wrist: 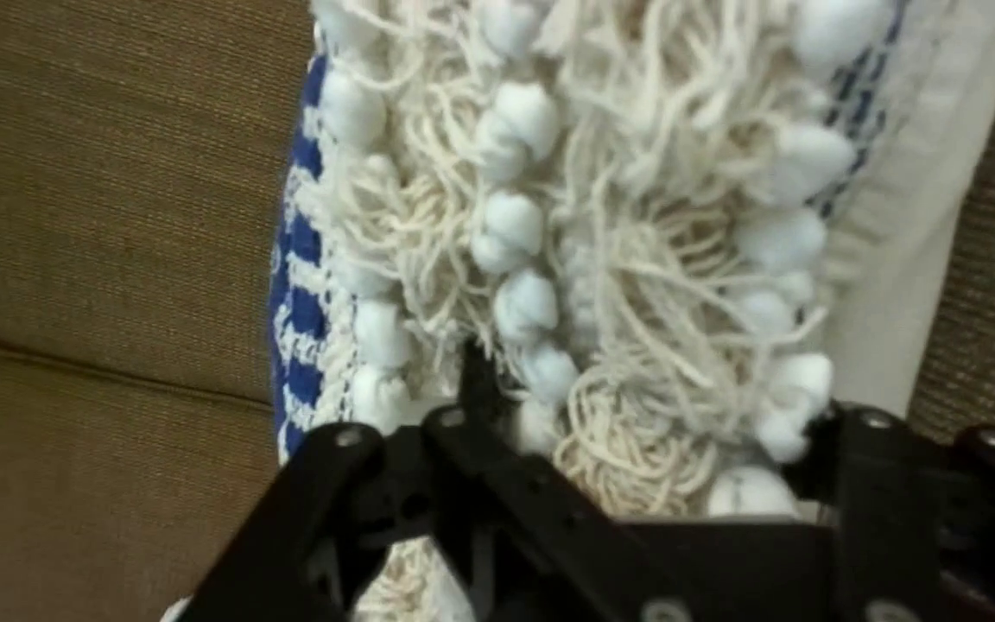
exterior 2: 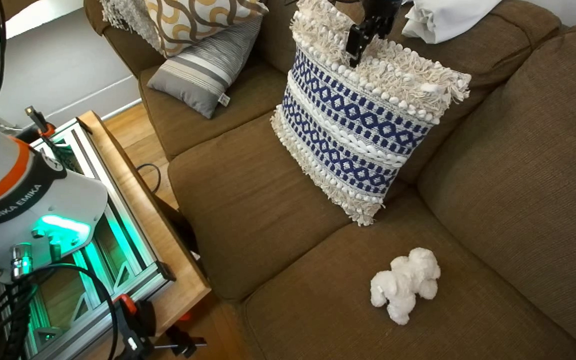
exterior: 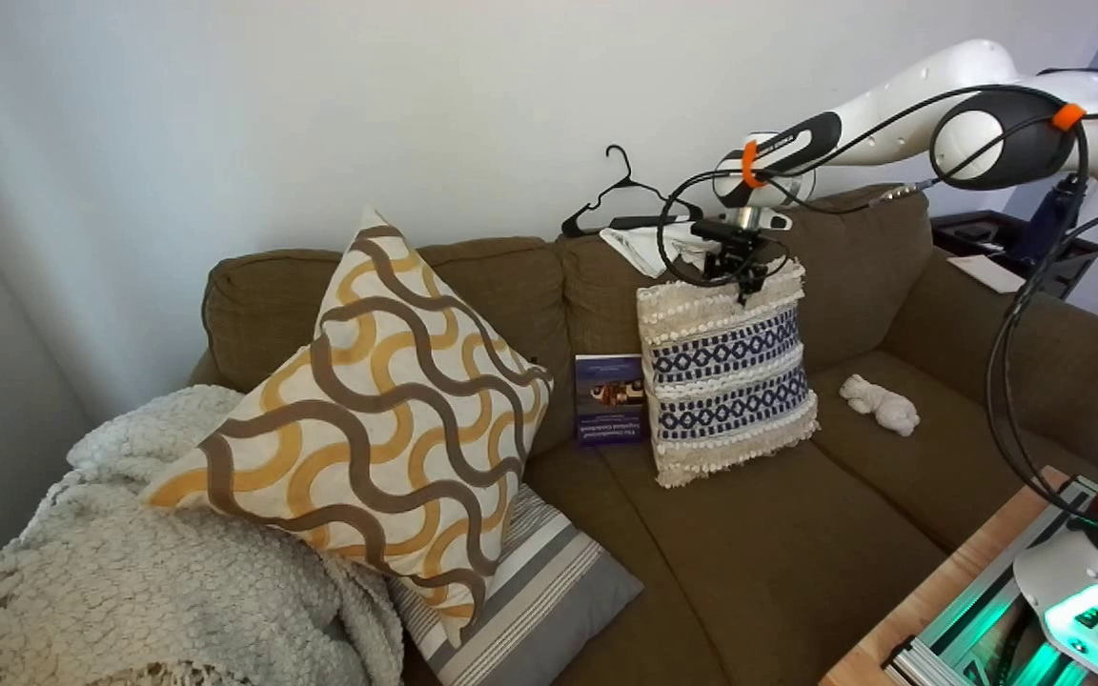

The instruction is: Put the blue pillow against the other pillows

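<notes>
Arm [exterior: 921, 81]: I reach from my base [exterior 2: 80, 192] out over the sofa [exterior: 759, 534], forearm sloping, my end pointing down.
Gripper [wrist: 646, 402]: my fingers [wrist: 480, 397] stand apart astride the fringed top of the blue pillow [exterior 2: 348, 125], fringe and white tufts between them; whether I clench it or merely straddle it, I cannot tell.
Blue pillow: near upright in front of the sofa's back, banded front outward, lower edge down by the seat; in both exterior views well apart from the other two pillows.
Other pillows: the wavy pillow [exterior: 387, 410], tilted on a corner, partly covers the striped pillow [exterior: 549, 591].
Between: a purple book [exterior: 611, 405] stands just beside the blue pillow, on the side toward the wavy one.
Around: a cream blanket [exterior: 177, 581] is heaped by the wavy pillow; a white plush toy [exterior 2: 405, 285] lies on the seat; a white cloth [exterior 2: 443, 20] drapes the sofa's back.
Views: only in an exterior view do I see the book and a black hanger [exterior: 649, 223]; only my wrist view shows the blue pillow's plain cream back [wrist: 921, 216].
</notes>
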